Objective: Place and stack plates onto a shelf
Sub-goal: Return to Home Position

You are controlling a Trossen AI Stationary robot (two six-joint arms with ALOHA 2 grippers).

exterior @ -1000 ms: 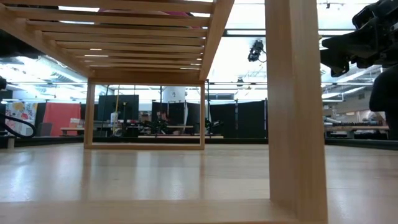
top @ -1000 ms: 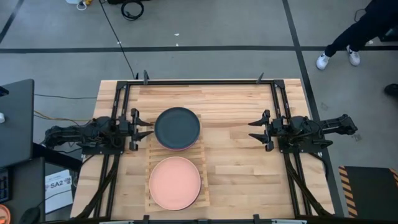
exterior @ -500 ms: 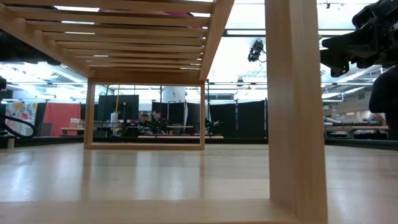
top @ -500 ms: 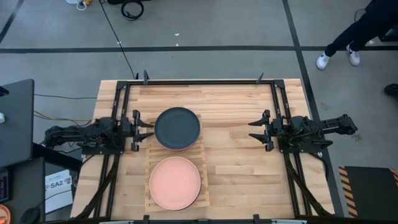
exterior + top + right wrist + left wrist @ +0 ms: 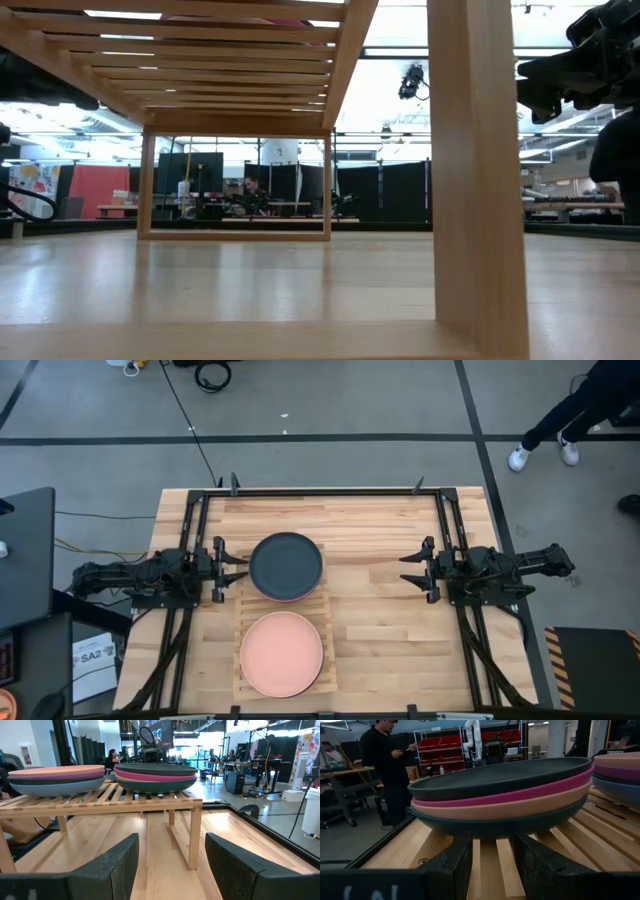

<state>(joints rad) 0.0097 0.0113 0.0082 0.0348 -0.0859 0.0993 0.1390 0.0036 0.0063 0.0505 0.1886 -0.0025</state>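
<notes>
Homing step: plates (image 5: 281, 653) lie stacked on the shelf (image 5: 329, 660), the grey-topped stack (image 5: 286, 566) just ahead of the left pincer (image 5: 240, 568), well ahead of the right pincer (image 5: 404, 570), both spread apart and empty; next, arms park.

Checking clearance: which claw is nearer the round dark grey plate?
Left. The left claw sits right beside the dark grey plate; the right claw is much farther, on its opposite side.

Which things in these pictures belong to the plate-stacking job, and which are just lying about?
Job:
grey-topped plate stack
pink-topped plate stack
shelf
left gripper and right gripper, both open and empty

Lying about:
floor cable
person's shoe
</notes>
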